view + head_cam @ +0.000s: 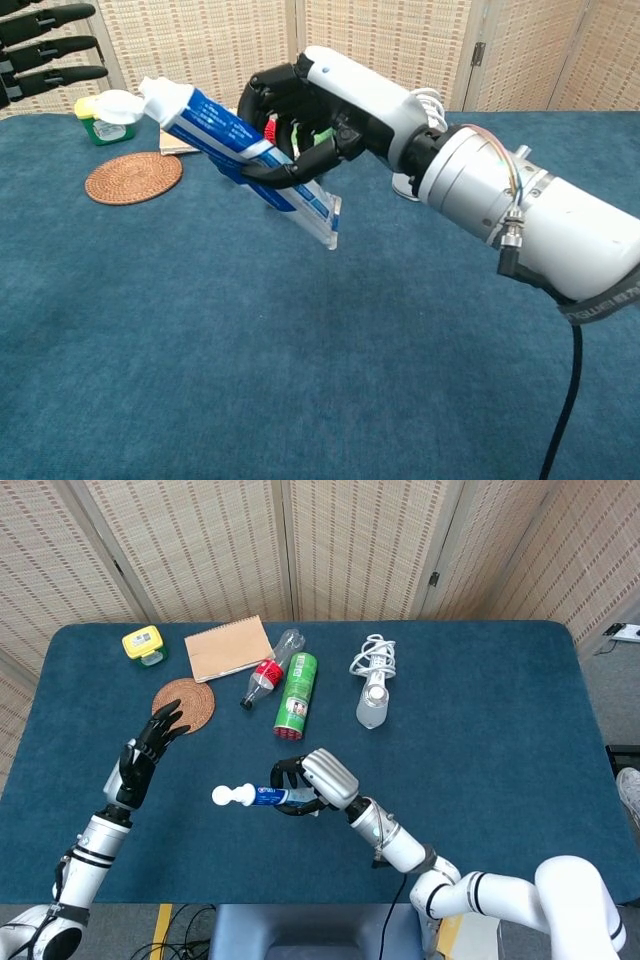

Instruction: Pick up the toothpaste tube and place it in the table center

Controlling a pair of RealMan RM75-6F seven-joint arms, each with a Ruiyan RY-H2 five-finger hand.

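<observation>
My right hand [312,779] [305,115] grips a blue and white toothpaste tube [252,796] [231,147] above the table's near middle. The tube is held clear of the cloth, its white cap [222,796] [121,103] pointing left and its flat crimped end [327,223] hanging down in the chest view. My left hand [146,748] is raised left of the tube with its fingers spread and nothing in it; only its fingertips [45,45] show at the chest view's top left corner.
At the back of the blue table [480,720] lie a woven coaster [183,705], a notebook [228,648], a yellow-green box [143,643], a plastic bottle [270,667], a green can [296,695] and a white appliance with coiled cord [373,678].
</observation>
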